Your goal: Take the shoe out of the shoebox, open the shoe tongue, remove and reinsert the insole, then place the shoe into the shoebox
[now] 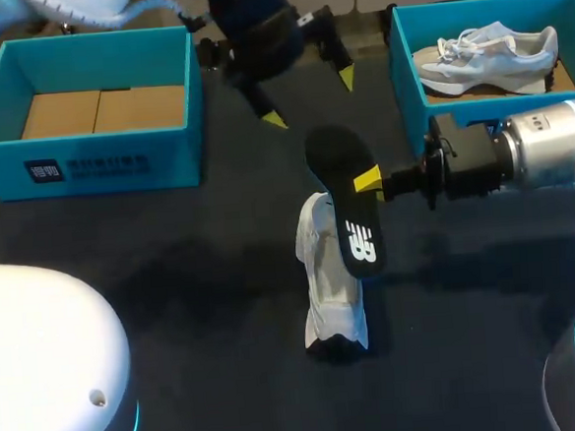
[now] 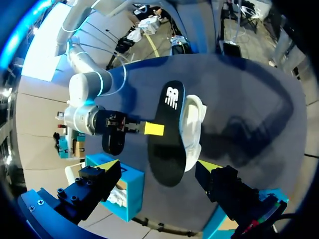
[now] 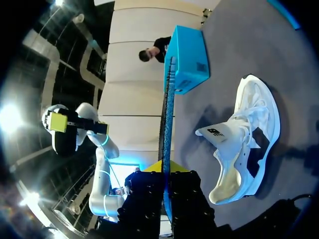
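A bright blue open cardboard shoebox (image 1: 85, 146) sits at the far left corner of the dark desk (image 1: 174, 283), its brown floor bare. Just right of it, over the desk's far edge, the left arm's gripper (image 1: 310, 97) hangs above the surface with its two yellow-tipped fingers spread wide and nothing between them.

At the desk's middle lies the white lace-up sports shoe (image 1: 330, 291), which rests on its sole with its opening turned up. In the right wrist view its tongue is folded out and the pale lining shows.

Just beside the shoe, on its far right side, the black foam insole (image 1: 343, 197) is held up off the desk, logo end nearest the shoe. Whether it touches the shoe cannot be told.

The right arm's gripper (image 1: 364, 182) reaches in level from the desk's right edge and is clamped on the insole, one finger on each face.

At the far right corner stands a second bright blue shoebox (image 1: 411, 69), with a matching pale grey-white shoe (image 1: 483, 52) lying inside it.
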{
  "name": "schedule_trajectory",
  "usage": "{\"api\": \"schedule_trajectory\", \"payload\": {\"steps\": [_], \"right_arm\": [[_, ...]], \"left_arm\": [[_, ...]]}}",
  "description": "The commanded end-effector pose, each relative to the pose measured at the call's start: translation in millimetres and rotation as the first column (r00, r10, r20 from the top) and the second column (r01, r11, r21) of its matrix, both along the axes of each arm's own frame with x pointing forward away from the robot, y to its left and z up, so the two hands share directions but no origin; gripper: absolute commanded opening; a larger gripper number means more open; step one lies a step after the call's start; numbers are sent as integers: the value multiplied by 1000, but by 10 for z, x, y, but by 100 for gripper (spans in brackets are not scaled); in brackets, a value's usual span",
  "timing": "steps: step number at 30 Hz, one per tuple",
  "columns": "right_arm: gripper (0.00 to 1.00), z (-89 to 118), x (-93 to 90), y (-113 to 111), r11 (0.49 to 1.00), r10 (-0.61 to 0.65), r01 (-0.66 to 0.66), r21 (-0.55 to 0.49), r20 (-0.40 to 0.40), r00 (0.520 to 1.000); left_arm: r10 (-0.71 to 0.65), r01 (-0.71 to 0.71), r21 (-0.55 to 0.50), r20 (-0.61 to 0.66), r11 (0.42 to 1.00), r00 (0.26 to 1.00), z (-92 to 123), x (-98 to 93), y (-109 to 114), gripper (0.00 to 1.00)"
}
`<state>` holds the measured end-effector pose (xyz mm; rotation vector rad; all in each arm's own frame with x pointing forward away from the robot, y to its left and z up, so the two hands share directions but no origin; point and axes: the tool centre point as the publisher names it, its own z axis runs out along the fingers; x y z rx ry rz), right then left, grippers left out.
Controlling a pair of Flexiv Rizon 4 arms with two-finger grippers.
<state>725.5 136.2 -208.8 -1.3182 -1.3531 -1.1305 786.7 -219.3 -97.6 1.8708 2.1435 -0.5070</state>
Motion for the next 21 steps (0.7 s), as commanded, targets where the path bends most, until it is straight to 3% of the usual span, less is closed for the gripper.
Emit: {"api": "schedule_trajectory", "payload": {"steps": [1,9,21], "right_arm": [[0,-7,-7,13,1000,-2,2,0,1,1000],[0,-7,-7,13,1000,-2,2,0,1,1000],[0,-7,-7,13,1000,-2,2,0,1,1000]], "left_arm": [[-56,69,328,-49,942,997,22,64,-118,100],[-110,128,424,-69,897,992,31,73,-223,100],[-121,141,449,-74,882,990,-21,-29,-247,100]]}}
